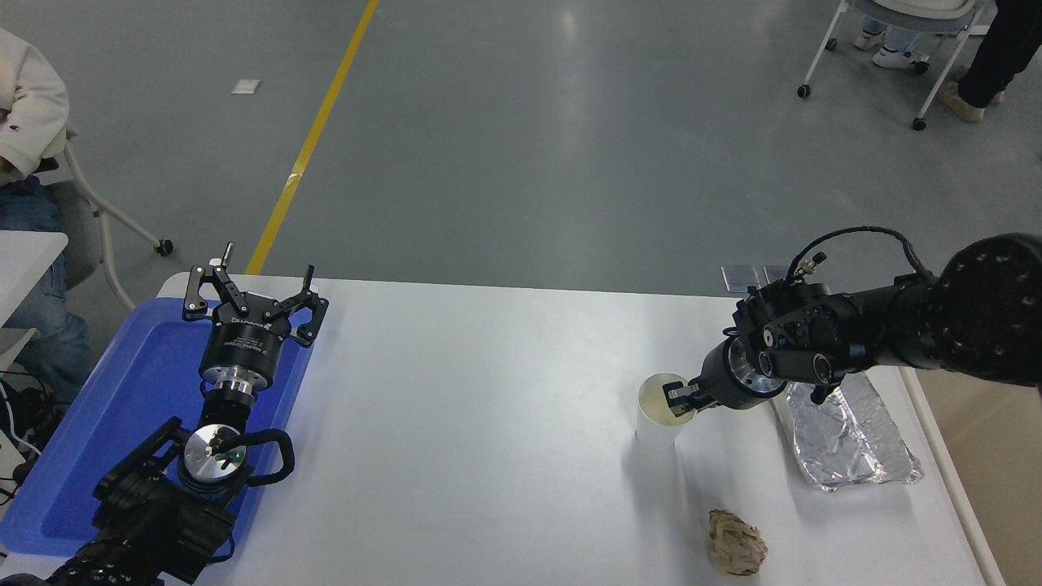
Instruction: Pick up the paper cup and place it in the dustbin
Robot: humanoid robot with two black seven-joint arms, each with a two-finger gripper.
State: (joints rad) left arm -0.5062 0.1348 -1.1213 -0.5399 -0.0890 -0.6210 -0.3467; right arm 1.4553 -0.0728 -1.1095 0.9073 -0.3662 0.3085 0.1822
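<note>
The paper cup (658, 423) stands upright on the white table (472, 391), right of the middle, white with a cream inside. My right gripper (678, 398) reaches in from the right and is shut on the cup's right rim; one finger looks to be inside the cup. The cup rests on the table. The dustbin (1009, 488) is a beige bin at the right edge of the picture, only partly in view, with its off-white rim (944, 472) along the table's side. My left gripper (248, 293) is parked open at the lower left.
A crinkled silver foil tray (847, 431) lies between the cup and the dustbin, under my right wrist. A crumpled brown paper ball (736, 542) lies near the front edge. A blue tray (122, 407) lies under the left arm. A seated person (28, 106) is at the far left.
</note>
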